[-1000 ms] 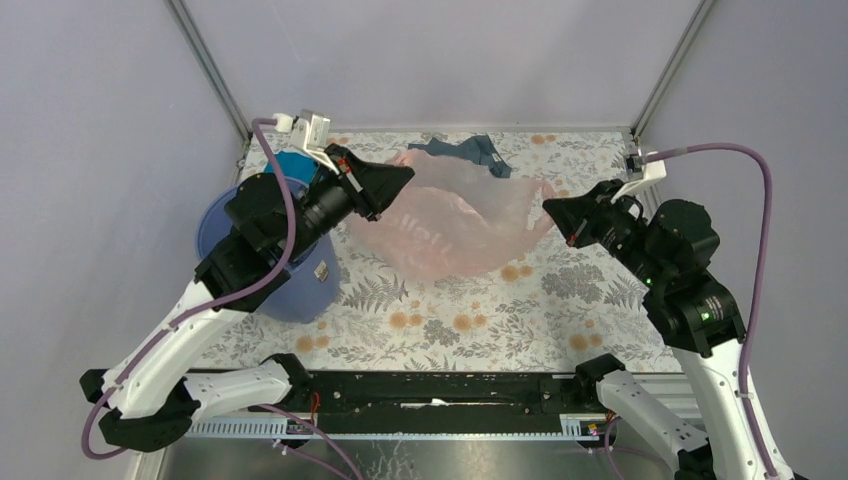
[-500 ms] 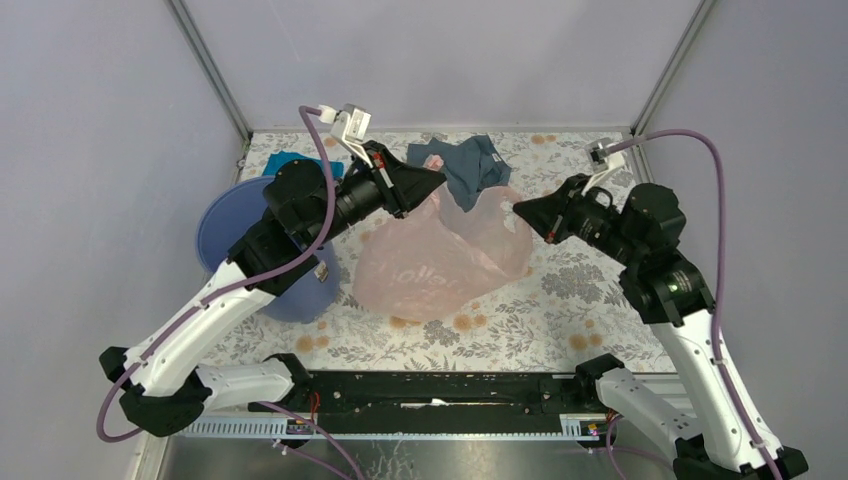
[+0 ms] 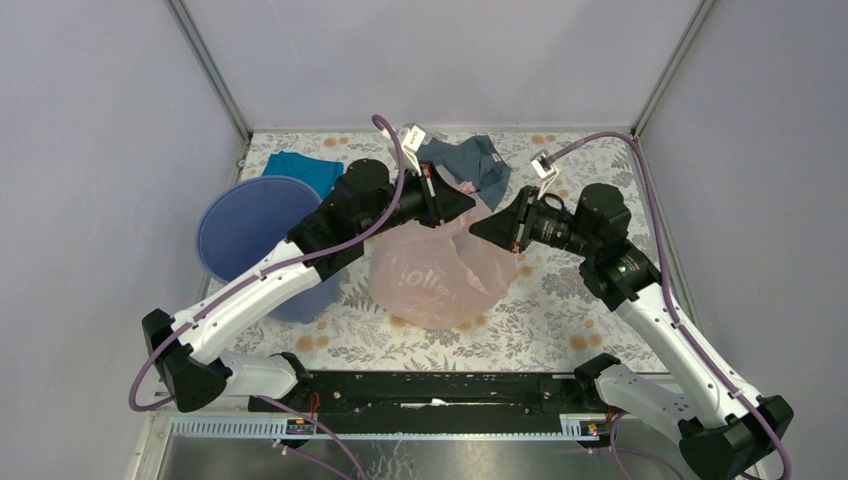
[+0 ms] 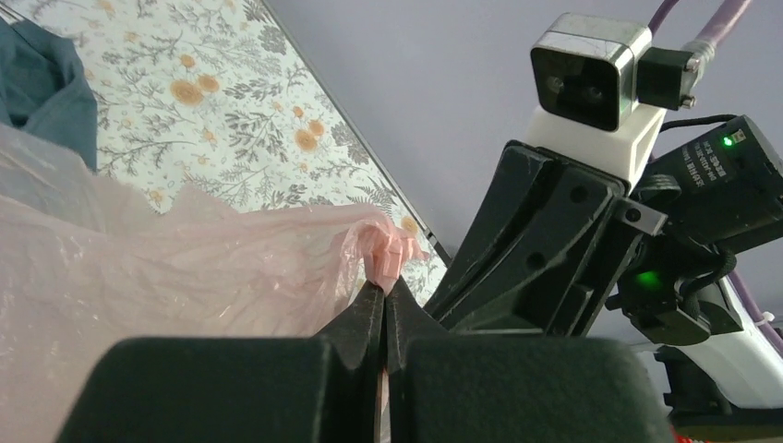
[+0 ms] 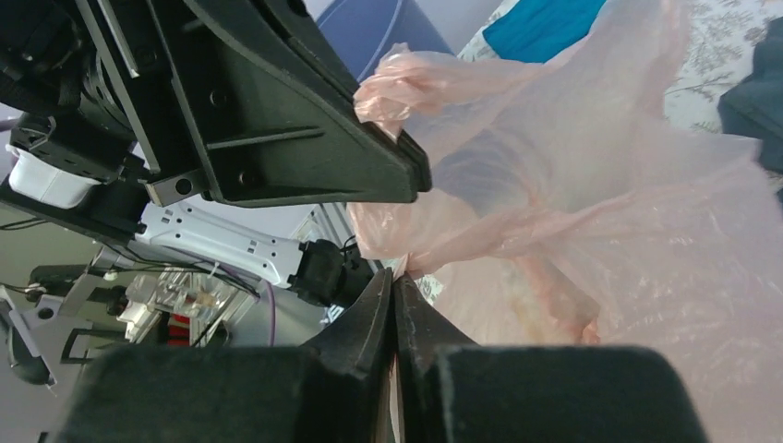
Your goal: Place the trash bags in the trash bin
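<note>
The table (image 3: 560, 300) has a floral-printed top. At its left stands the blue-violet trash bin (image 3: 240, 235) (upright, mouth open). Behind it lies a teal cloth (image 3: 300, 168), and at the far middle a crumpled grey-blue garment (image 3: 475, 165). The pink trash bag (image 3: 430, 280) rests its lower part mid-table, right of the bin.

Pale grey walls (image 3: 430, 60), metal corner posts (image 3: 208, 70) — floral-print table cover (image 3: 560, 300)

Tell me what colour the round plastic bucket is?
The round plastic bucket is blue-violet; top view best.
</note>
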`<state>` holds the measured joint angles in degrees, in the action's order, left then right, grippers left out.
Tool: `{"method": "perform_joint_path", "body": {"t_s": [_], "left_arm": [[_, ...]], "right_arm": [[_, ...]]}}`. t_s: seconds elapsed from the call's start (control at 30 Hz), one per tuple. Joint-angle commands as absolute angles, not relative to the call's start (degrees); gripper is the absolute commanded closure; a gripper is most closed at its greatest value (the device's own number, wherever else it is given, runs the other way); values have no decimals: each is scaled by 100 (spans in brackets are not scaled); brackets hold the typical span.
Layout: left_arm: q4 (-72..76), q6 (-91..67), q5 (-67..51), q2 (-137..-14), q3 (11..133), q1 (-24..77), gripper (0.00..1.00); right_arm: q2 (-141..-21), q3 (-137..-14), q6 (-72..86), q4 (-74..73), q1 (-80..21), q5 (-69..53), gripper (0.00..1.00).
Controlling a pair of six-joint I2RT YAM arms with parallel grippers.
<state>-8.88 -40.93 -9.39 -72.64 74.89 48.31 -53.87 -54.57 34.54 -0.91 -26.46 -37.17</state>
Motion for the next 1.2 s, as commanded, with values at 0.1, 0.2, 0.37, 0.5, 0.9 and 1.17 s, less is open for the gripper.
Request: {"method": "perform_joint_path", "body": {"t_s": [0.1, 0.2, 0.37, 0.5, 0.9, 1.17], "left_arm": [[-431, -4288, -1122, -7185, 7543, 4851, 100], [-431, -4304, -1134, -7189, 7551, 4850, 100], [-376, -4358, -1160, -7188, 7534, 4851, 100], [-363, -4401, -1217, -7215, 7530, 4850, 100], [-325, -4489, -1266, -7256, 7532, 4882, 100], [-325, -4552, -1317, -7312, 7580, 4928, 100]], "right_arm": [[-5331, -5521, 3322, 264, -2890, -3427, 85], [-5367, -5449, 3444, 533, -2928, -3540, 84], [-5285, -5421, 3404, 623, -2957, -3353, 80], [-5224, -5353, 3399, 751, -2982, -3194, 63], [-5625, -5372, 3392, 1139, -3243, -3031, 30], [-5810, -5433, 3320, 1222, -3440, -2676, 21]]}}
